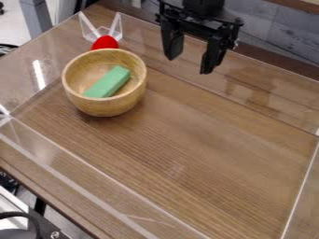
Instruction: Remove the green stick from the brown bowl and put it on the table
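Clear plastic walls run along the near edge of my worktop. Toward the far left corner I see the brown bowl, with the green stick lying inside. My claw hangs near the far edge, fingers wide apart, holding nothing. Behind the bowl stands a small red and white object.

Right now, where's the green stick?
The green stick lies inside the brown bowl, left of centre in the camera view, with the open gripper hanging to its upper right.
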Motion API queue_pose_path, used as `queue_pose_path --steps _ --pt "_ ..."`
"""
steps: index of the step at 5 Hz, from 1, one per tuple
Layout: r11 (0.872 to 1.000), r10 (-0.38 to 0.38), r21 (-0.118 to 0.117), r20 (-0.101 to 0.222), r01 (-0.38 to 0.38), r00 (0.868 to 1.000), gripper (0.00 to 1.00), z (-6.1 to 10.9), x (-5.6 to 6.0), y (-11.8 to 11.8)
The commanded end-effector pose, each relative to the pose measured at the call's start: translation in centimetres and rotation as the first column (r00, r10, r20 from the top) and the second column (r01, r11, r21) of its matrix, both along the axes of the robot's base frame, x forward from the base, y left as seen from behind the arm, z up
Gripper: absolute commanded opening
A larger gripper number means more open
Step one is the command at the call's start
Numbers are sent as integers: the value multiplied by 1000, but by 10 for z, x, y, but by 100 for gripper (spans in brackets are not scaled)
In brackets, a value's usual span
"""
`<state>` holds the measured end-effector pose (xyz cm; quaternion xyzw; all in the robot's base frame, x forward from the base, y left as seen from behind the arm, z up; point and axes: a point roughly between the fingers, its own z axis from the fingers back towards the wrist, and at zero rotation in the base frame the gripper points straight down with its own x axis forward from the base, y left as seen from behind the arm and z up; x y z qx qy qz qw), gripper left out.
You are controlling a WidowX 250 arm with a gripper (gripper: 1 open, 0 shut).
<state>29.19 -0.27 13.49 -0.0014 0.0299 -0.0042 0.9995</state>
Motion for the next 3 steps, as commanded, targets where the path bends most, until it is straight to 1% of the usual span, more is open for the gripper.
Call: queue_pose_path --steps 1,2,3 --pt "1000 5 -1 -10 -5 1000 100 -4 -3 9" --pt "1000 15 4 4 -15 1000 100 -5 -11 38" --pt "1000 15 5 31 -15 999 100 -7 -20 72"
